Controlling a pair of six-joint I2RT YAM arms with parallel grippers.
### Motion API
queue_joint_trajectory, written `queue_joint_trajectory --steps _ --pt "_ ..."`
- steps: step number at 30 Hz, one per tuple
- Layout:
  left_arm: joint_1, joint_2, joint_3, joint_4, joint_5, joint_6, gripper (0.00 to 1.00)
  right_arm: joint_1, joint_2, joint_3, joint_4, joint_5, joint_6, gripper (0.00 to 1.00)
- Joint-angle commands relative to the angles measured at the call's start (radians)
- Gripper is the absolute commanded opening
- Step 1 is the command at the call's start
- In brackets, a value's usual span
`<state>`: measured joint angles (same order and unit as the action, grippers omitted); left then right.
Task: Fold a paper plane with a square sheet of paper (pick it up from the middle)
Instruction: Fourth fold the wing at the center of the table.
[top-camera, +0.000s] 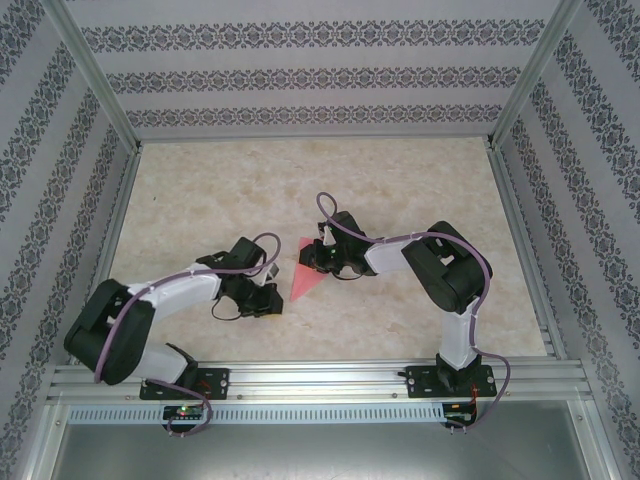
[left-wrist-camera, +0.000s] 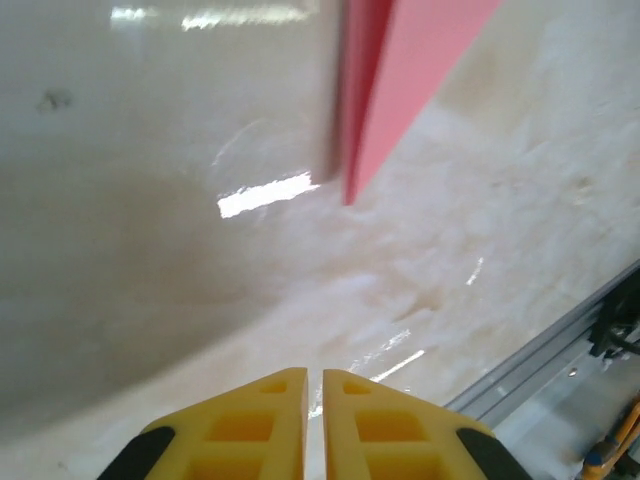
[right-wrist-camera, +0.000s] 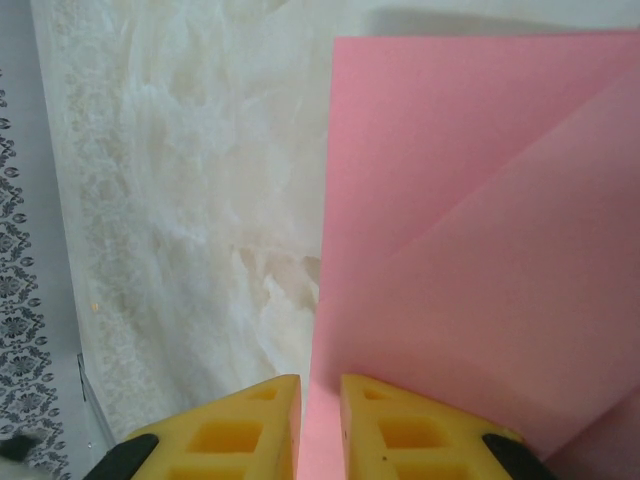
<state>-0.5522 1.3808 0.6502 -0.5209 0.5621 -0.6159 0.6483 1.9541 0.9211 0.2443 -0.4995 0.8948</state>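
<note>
Right gripper (right-wrist-camera: 320, 385) is resting on the edge of the folded pink paper (top-camera: 305, 268), middle of the table (top-camera: 200, 200). Left gripper (left-wrist-camera: 314, 375) sits at the paper's 8 o'clock, fingers all but together on nothing, with the paper's point ahead at 12.

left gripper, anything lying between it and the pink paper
Nothing visible: bare tabletop lies between the left gripper and the tip of the folded pink paper. The right gripper rests on the paper at its edge, out of that path.
</note>
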Motion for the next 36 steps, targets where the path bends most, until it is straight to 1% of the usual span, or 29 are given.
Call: queue_joint_trajectory --steps 1,6,9,19,21,25,31,36 --pt "0.003 -0.034 0.074 0.015 -0.04 -0.062 0.18 -0.005 0.048 -0.03 -0.14 0.106 -0.032 0.2" --pt "0.006 0.098 0.154 0.136 0.01 -0.084 0.18 -0.001 0.053 -0.029 -0.131 0.104 -0.025 0.2" --pt "0.006 0.164 0.167 0.19 0.008 -0.092 0.17 0.002 0.053 -0.027 -0.127 0.101 -0.024 0.2" --pt "0.006 0.266 0.165 0.387 0.013 -0.109 0.19 0.005 0.058 -0.024 -0.125 0.099 -0.022 0.2" --pt "0.005 0.289 0.167 0.393 0.011 -0.108 0.19 0.004 0.06 -0.025 -0.123 0.098 -0.022 0.2" --pt "0.006 0.33 0.149 0.381 -0.026 -0.089 0.18 0.005 0.06 -0.027 -0.119 0.097 -0.019 0.2" --pt "0.006 0.37 0.097 0.343 -0.092 -0.066 0.11 0.003 0.05 -0.017 -0.099 0.076 -0.008 0.2" --pt "0.006 0.374 0.033 0.343 -0.126 -0.058 0.06 -0.018 -0.016 0.021 -0.126 0.068 -0.018 0.22"
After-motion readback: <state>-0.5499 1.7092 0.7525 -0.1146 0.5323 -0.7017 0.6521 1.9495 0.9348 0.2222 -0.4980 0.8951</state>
